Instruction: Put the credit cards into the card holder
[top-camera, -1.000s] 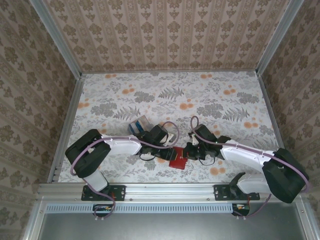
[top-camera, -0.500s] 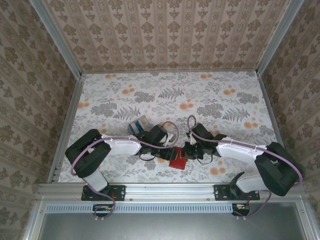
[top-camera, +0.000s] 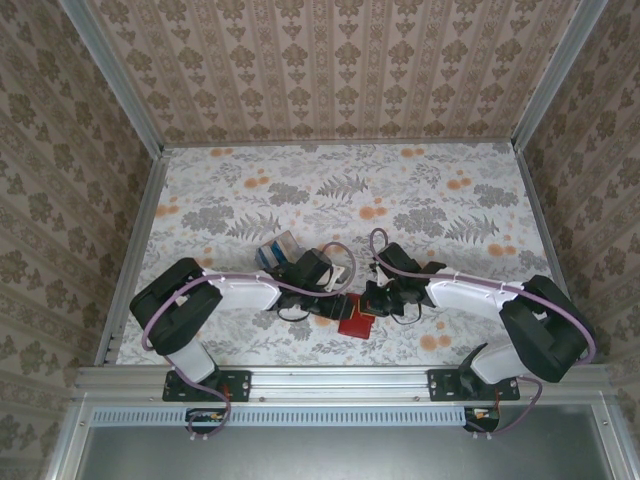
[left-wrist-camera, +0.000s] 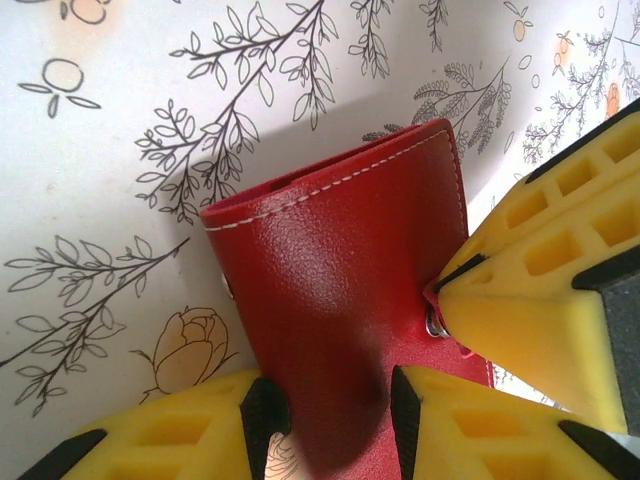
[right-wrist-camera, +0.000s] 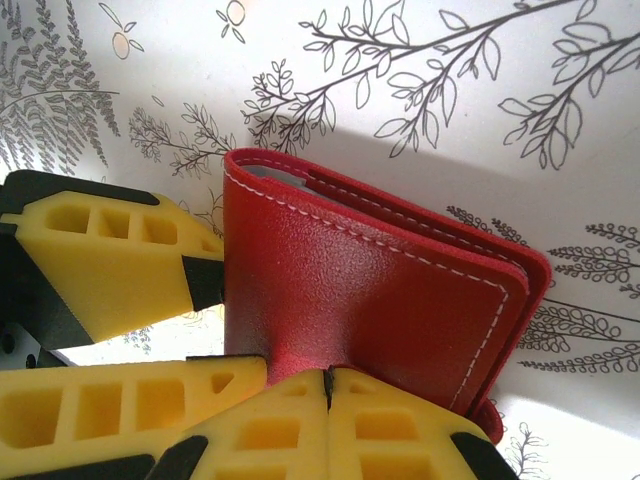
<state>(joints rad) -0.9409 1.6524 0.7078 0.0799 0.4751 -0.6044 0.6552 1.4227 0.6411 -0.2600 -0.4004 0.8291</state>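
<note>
On the floral surface (top-camera: 420, 185) the red card holder (left-wrist-camera: 340, 270) lies closed between both sets of fingers. Your left fingers (left-wrist-camera: 190, 430) stand part open against it, and your right fingers (right-wrist-camera: 270, 430) are pressed together, seemingly on the cover's rim, though that contact is hidden. Anchor with the left and peel the cover open slowly with the right, freeing the small clasp (left-wrist-camera: 436, 322) first.

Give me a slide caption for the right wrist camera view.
Right claw shut on the red card holder, the left claw part open against it alongside, floral tabletop behind.
</note>
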